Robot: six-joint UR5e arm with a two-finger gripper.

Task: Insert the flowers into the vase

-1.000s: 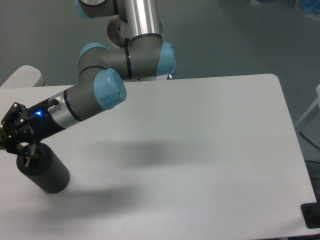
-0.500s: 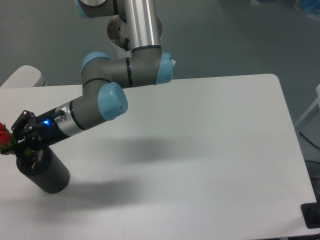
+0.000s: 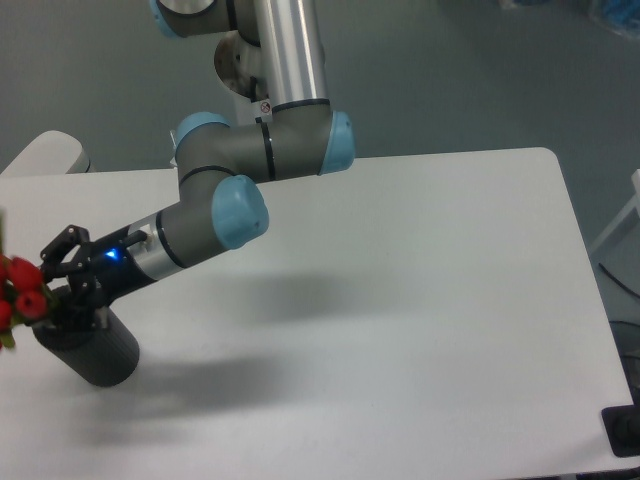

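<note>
I see the flowers (image 3: pixel 20 290) at left edge, stems in the vase (image 3: pixel 90 350). Light, fragile; grip the tied stems. Whether the gripper (image 3: pixel 68 285) holds them, I cannot tell.

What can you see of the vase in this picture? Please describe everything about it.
The vase is a matte black cylinder that looks thick-walled. It stands near the left front of the white table, tilted in the image with its top toward the left. The gripper sits right over its mouth and hides the opening. The red flowers show just left of the top; whether their stems are inside cannot be seen. A soft shadow lies beside its base.
</note>
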